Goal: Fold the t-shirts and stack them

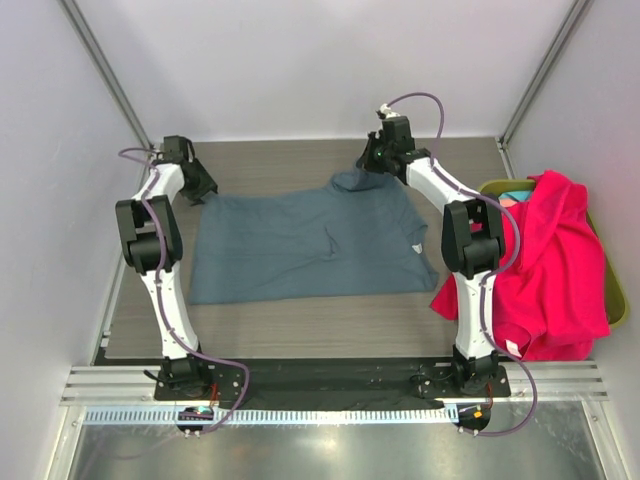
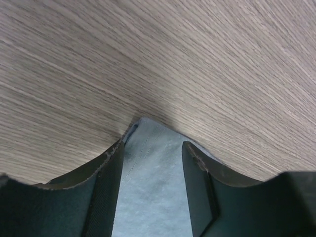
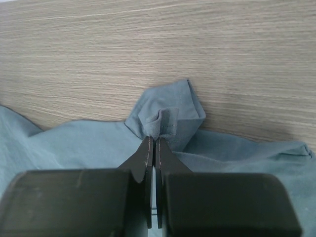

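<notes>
Wood-grain table [image 1: 300, 325], grey-blue t-shirt [image 1: 300, 245] flat mid-table, long axis L–R. Right gripper [image 3: 152, 140] pinched tight on a bunched fold at its far edge; left gripper [image 2: 153, 148] straddles the far-left corner, jaws part-open w/ cloth between (not clamped). Both sit on the far edge, so the fold prob. runs toward the near edge.
</notes>
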Controlling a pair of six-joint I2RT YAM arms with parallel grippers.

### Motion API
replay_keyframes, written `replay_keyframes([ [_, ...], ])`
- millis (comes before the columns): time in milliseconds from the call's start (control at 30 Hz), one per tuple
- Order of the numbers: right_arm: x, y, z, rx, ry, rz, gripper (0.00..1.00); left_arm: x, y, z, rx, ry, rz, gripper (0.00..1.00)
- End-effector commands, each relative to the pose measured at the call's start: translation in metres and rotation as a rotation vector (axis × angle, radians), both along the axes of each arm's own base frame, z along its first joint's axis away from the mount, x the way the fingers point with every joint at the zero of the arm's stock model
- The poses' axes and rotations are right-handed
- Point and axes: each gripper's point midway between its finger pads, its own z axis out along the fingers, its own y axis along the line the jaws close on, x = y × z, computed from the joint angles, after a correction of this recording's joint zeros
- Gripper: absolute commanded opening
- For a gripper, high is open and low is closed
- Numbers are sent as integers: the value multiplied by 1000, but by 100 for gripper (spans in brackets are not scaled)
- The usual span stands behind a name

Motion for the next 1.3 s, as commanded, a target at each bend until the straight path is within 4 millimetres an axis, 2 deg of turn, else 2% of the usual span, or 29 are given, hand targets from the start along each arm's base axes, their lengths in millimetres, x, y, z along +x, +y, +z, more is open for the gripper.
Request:
replay_keyframes([
  [0, 2, 2, 58, 33, -129, 6, 1, -10, -5, -9, -16, 22, -14, 51],
  [67, 1, -1, 55, 25, -126, -1, 1, -9, -5, -12, -14, 23, -15, 47],
  [200, -2, -3, 51, 12, -118, -2, 1, -6, -6, -17, -20, 30, -21, 29],
  [233, -3, -4, 51, 9, -117, -2, 1, -3, -5, -14, -23, 22, -22, 20],
  [267, -3, -5, 50, 7, -117, -3, 1, -3, -7, -13, -28, 24, -28, 16],
  [300, -4, -5, 51, 6, -119, -3, 1, -3, -7, -11, -27, 24, -32, 8],
  [400, -5, -5, 59, 8, -135, 1, 1, -1, -7, 3, -25, 10, -32, 1],
  [567, -13, -6, 84, 20, -169, 12, 1, -4, -9, 51, -20, -63, -33, 0],
  [600, -18, -7, 97, 26, -189, 11, 1, -6, -10, 58, -19, -72, -35, 0],
  [633, -22, -7, 104, 28, -199, 15, 1, -8, -10, 79, -13, -111, -34, 0],
  [700, -32, -11, 102, 22, -190, 15, 1, -19, -10, 86, -5, -113, -27, 0],
  [733, -40, -15, 118, 28, -217, 9, 1, -21, -10, 93, 0, -131, -19, 0],
  [767, -48, -17, 107, 19, -192, 8, 1, -32, -9, 102, 5, -144, -13, 0],
  [800, -55, -19, 109, 18, -196, 6, 1, -37, -10, 105, 8, -151, -10, 0],
  [833, -63, -22, 121, 23, -221, 1, 1, -40, -10, 108, 10, -165, -10, 0],
  [867, -73, -27, 109, 11, -195, -8, 1, -46, -11, 120, 12, -190, -9, 0],
  [900, -79, -29, 108, 12, -195, -11, 1, -57, -12, 110, 10, -165, -6, 0],
  [967, -100, -36, 103, 10, -182, -17, 1, -66, -13, 121, 12, -201, -3, 0],
  [1000, -107, -38, 101, 13, -179, -22, 1, -76, -14, 111, 11, -178, -2, 0],
  [1167, -149, -54, 97, 17, -187, -51, 1, -96, -14, 107, 21, -175, 12, 0],
  [1233, -159, -58, 96, 16, -189, -57, 1, -101, -15, 109, 25, -181, 11, 0],
  [1267, -166, -60, 88, 9, -174, -58, 1, -103, -13, 109, 31, -180, 17, 0],
])
